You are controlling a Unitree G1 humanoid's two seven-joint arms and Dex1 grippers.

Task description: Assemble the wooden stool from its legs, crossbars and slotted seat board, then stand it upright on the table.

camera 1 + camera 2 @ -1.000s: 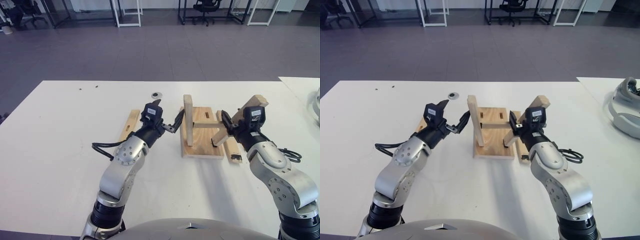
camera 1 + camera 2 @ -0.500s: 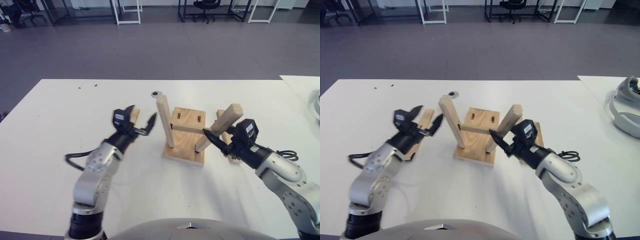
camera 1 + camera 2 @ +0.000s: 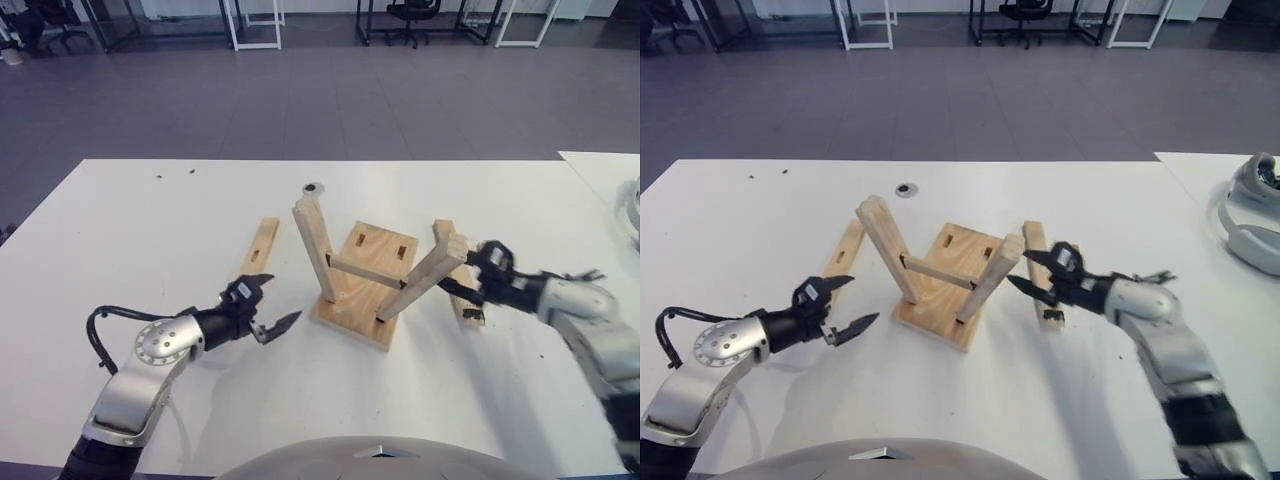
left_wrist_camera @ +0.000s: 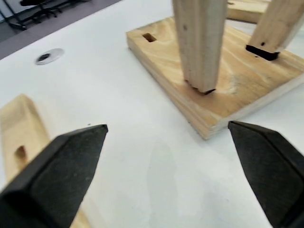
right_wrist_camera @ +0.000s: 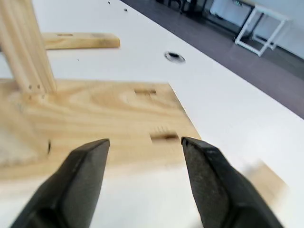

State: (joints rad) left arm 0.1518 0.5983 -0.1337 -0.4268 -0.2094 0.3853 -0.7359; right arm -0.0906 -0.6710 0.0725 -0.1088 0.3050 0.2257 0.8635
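left claw [image 3: 283, 297] open, low, arm bent | right claw [image 3: 1018, 268] open, low

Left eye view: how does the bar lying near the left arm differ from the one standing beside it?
The loose bar lies flat on the table; the standing leg rises tilted from the seat board. The standing leg is joined to a crossbar; the loose bar is joined to nothing. Both are pale wood.

Seat board [image 3: 375, 255] sits mid-tabletop [image 3: 150, 230]; two legs [image 3: 315, 248] and a crossbar [image 3: 365, 270] on it. Loose leg [image 3: 262, 243] left of board, loose bar [image 3: 1035, 250] right, grommet [image 3: 314, 188] behind. Left pincer [image 3: 280, 300] front-left, right pincer [image 3: 1018, 268] just right.
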